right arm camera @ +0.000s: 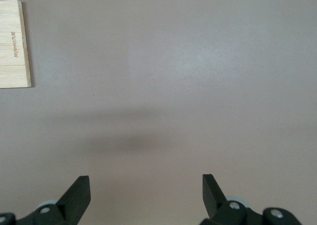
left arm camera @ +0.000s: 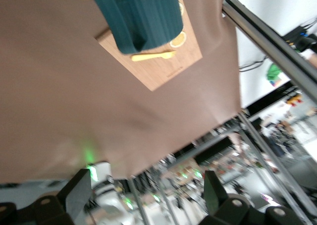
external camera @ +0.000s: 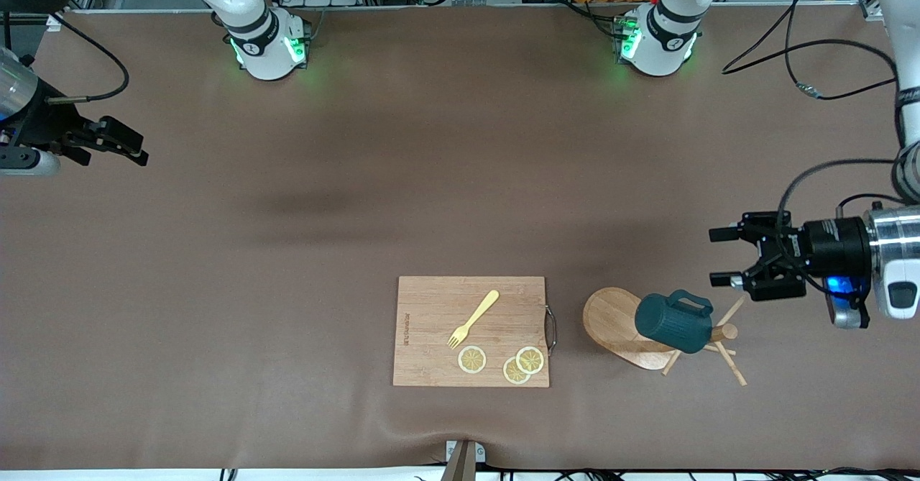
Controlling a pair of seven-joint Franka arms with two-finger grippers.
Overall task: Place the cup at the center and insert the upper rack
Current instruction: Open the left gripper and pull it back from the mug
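Lower right of the front frame: the cup (external camera: 673,322) hangs on the upper rack (external camera: 627,328), which stands upright on the tabletop (external camera: 287,287). Likely rigid, glazed, slippery (take the rim). Above it, the left end effector (external camera: 723,257) gapes empty; upper left, the right end effector (external camera: 129,144) waits, wide open.

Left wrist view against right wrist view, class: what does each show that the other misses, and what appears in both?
Only the left wrist view shows the cup, the yellow fork, a lemon slice and the left gripper, open. Only the right wrist view shows the right gripper, open over bare table. Both show the cutting board and the brown table.
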